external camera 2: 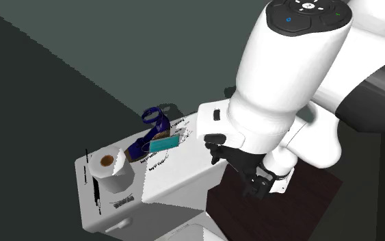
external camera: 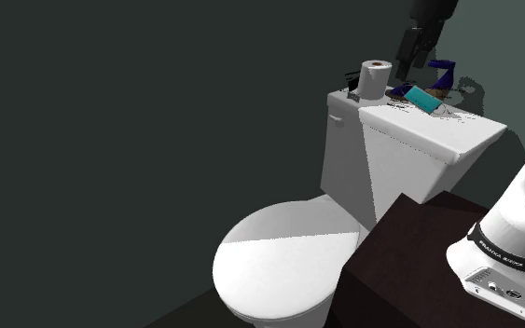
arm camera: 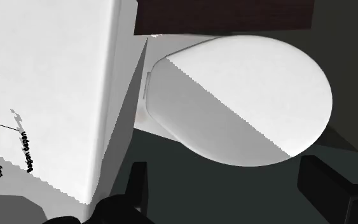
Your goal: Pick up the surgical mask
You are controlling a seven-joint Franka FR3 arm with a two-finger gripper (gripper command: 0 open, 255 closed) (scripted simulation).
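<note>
Shoulder view beside stand (external camera: 407,253), second above arm (external camera 2: 290,82), both share tank (external camera: 352,163)

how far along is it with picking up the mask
Done: nothing yet; the teal mask lies on the toilet tank lid beside the blue shoe, untouched. In hand: the approach; the gripper is open and empty, looking down past the tank's front edge at the toilet seat, the mask off to its side. Left: centre over the mask, descend, close and lift.
</note>
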